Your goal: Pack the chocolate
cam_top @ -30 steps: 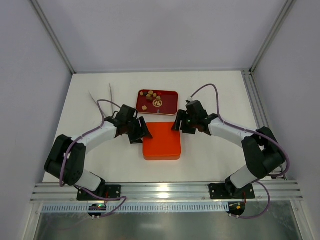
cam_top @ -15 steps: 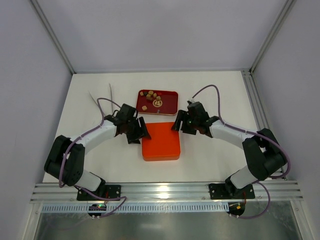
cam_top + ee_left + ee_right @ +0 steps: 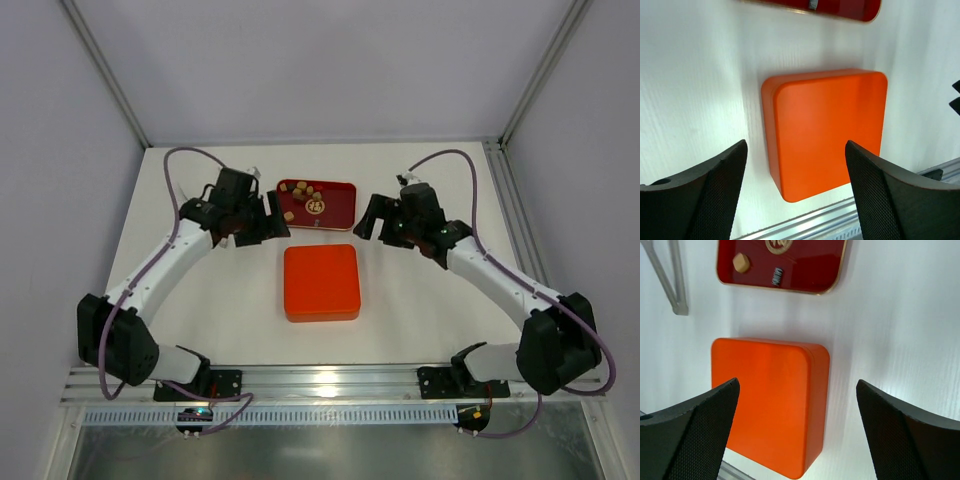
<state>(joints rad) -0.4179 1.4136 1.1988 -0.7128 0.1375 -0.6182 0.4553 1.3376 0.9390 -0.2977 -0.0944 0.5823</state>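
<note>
The left end effector [image 3: 795,150] is hovering above the white surface [image 3: 230,300], its jaws spread wide and gripping nothing. The right end effector [image 3: 797,385] is hanging opposite it, jaws likewise spread wide and empty. Between the two arms, slightly nearer their bases, the orange box [image 3: 321,282] is sitting closed on the surface. The chocolate [image 3: 303,192] is lying in the red tray [image 3: 340,205] just beyond the box, mostly gathered toward the tray's left half. White tongs [image 3: 679,295] are lying left of the tray.

Left tool [image 3: 795,144] spread wide, right tool [image 3: 798,384] likewise
</note>
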